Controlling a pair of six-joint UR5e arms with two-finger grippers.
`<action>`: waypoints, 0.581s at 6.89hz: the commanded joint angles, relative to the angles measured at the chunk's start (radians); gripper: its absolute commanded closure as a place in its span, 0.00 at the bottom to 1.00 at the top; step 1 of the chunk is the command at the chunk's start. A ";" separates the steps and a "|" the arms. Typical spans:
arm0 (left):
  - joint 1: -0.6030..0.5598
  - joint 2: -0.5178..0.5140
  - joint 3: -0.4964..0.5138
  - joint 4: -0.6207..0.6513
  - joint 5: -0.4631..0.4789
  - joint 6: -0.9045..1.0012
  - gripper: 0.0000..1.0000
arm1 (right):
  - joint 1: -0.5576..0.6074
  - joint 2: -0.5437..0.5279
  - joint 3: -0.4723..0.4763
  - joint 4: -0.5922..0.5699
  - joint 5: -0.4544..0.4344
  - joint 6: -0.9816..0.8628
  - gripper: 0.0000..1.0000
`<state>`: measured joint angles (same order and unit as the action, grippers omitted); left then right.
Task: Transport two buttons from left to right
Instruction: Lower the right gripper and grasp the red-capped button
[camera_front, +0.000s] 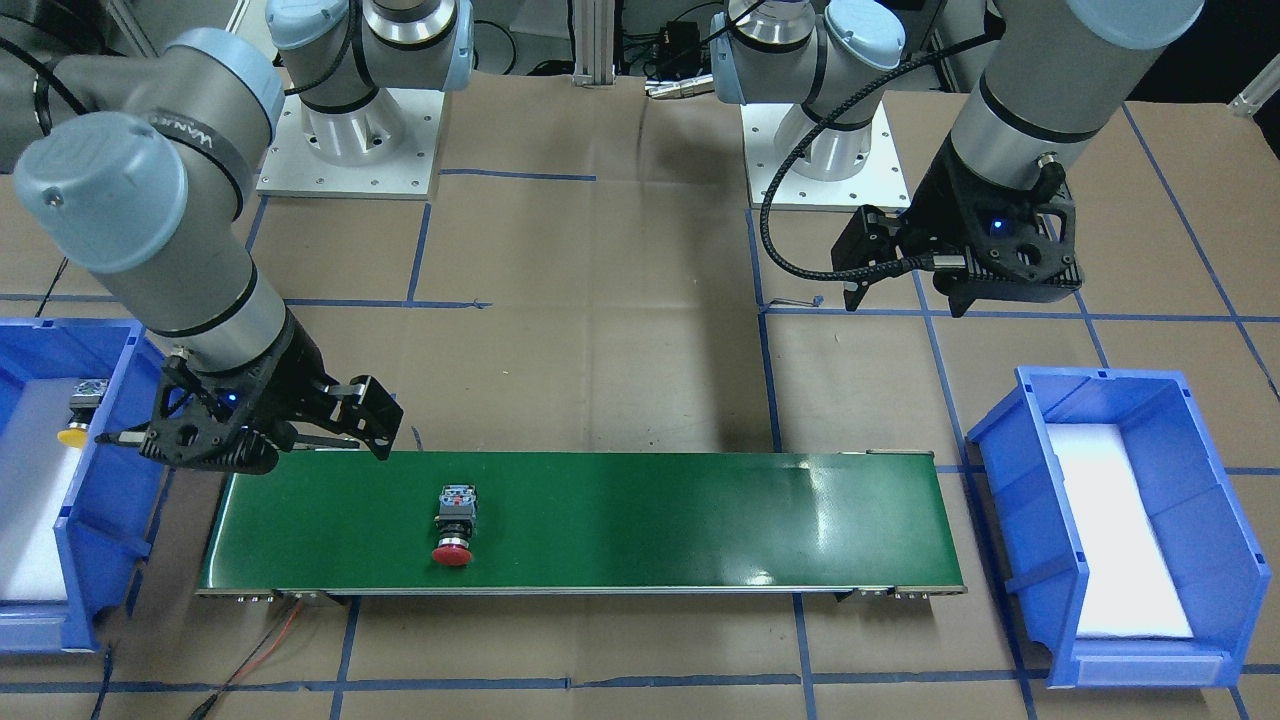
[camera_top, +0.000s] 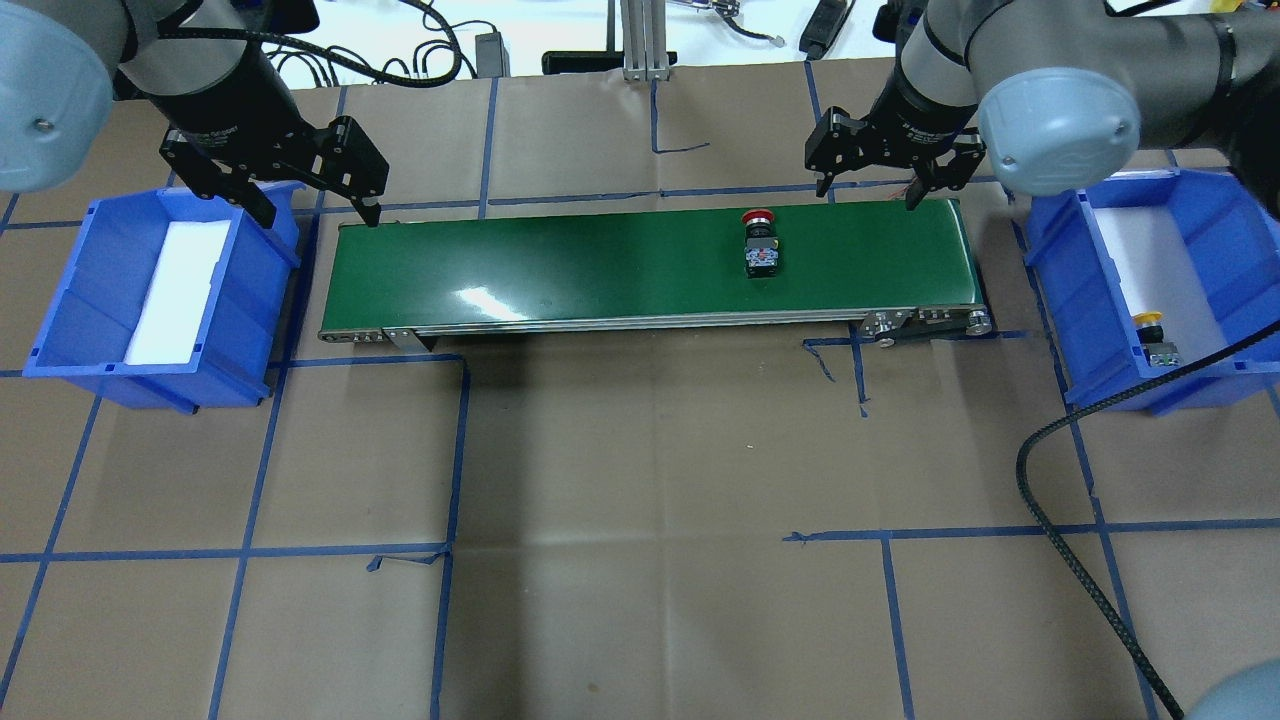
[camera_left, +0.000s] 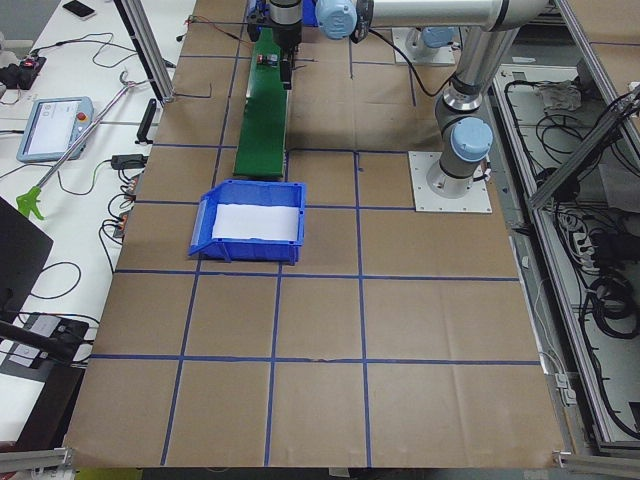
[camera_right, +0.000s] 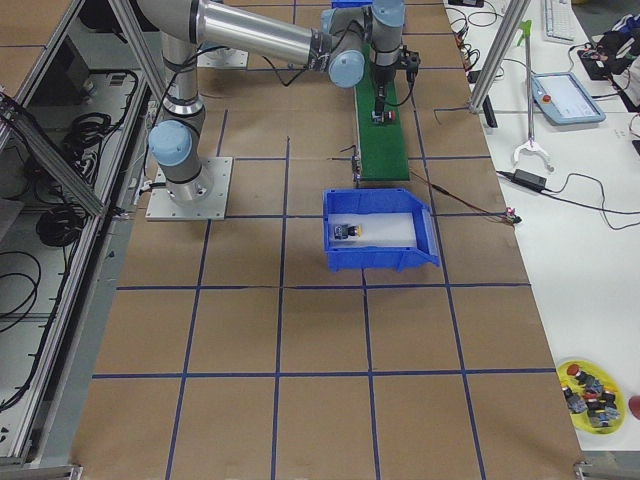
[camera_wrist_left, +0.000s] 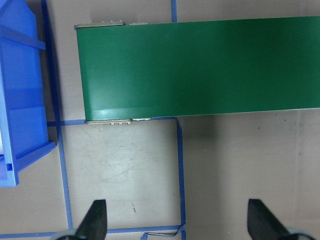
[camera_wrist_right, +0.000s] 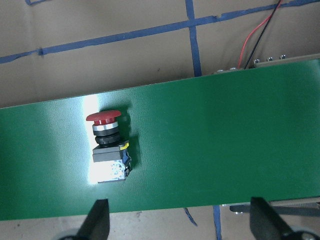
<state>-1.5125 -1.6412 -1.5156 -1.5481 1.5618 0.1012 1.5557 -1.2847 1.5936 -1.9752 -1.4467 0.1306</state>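
Note:
The red-capped button (camera_top: 760, 245) lies on its side on the green conveyor belt (camera_top: 600, 265), toward the belt's right end; it also shows in the front view (camera_front: 455, 522) and the right wrist view (camera_wrist_right: 107, 145). The yellow-capped button (camera_top: 1155, 338) lies in the right blue bin (camera_top: 1050, 280), also seen in the front view (camera_front: 80, 415). My right gripper (camera_top: 866, 195) is open and empty, above the belt's far edge, just right of the red button. My left gripper (camera_top: 322, 215) is open and empty, at the belt's left end beside the left blue bin (camera_top: 60, 290).
The left bin holds only a white foam liner (camera_top: 175, 290). Blue tape lines cross the brown paper table. A black cable (camera_top: 1080, 560) hangs from my right arm above the table at the front right. Red and black wires (camera_front: 270, 640) run from the belt's right end.

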 joint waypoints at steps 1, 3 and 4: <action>0.000 -0.002 0.000 0.000 0.000 -0.005 0.00 | 0.007 0.071 0.000 -0.053 0.000 0.004 0.01; 0.000 -0.002 0.000 -0.001 0.000 -0.001 0.00 | 0.021 0.126 -0.007 -0.105 0.014 0.006 0.00; 0.000 -0.002 0.000 -0.001 0.001 -0.001 0.00 | 0.027 0.146 -0.010 -0.119 0.014 0.006 0.01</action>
<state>-1.5125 -1.6429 -1.5156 -1.5492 1.5623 0.0994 1.5743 -1.1645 1.5864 -2.0725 -1.4350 0.1363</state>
